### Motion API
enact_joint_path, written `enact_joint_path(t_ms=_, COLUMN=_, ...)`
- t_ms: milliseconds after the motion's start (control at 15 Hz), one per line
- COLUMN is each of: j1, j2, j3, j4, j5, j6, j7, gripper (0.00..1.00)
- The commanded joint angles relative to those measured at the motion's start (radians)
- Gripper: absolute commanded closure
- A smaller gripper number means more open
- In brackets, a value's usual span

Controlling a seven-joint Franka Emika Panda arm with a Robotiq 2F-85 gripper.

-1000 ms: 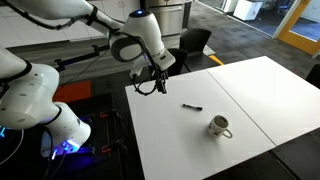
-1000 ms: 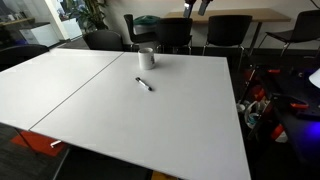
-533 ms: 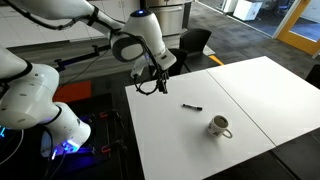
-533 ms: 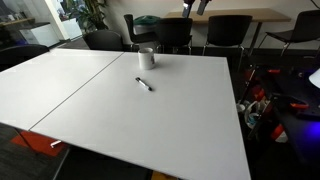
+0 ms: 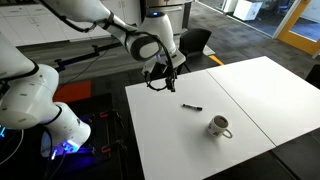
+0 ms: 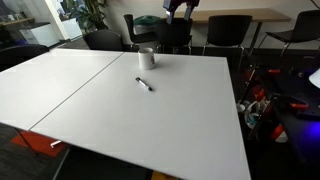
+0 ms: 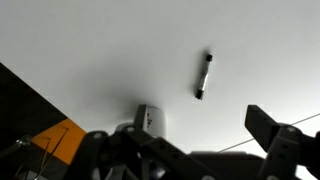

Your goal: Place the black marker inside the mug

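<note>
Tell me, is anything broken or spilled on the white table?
No, nothing stands out. The mug stands upright, the black marker lies flat on the table apart from it, and no spill or damage shows.

The arm reaches forward, claw (image 5: 165, 80) spread wide, empty.

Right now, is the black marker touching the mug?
Apart. In an exterior view a strip of bare table separates the black marker, lying flat, from the mug, standing upright.
</note>
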Motion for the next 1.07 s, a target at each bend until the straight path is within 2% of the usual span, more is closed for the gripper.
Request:
enact_joint_path(t_ms=0, j1=0.054, j2=0.136, j3=-0.038, j4=0.106, j5=-0.002, j6=0.002, j7=0.031, gripper=0.00)
enact_joint_path(t_ms=333, j1=0.130, j2=0.303, j3=-0.112, j4=0.215, j5=-0.009, j6=0.026, j7=0.064, gripper=0.00)
enact_joint_path(t_ms=733, j1=0.199, j2=0.482, j3=-0.184, j4=0.349, j5=0.092, j6=0.119, j7=0.058, gripper=0.00)
enact_joint_path(t_ms=1000, j1=0.250, j2=0.588, j3=-0.246, j4=0.449, j5=0.115, j6=0.109, j7=0.087, gripper=0.00)
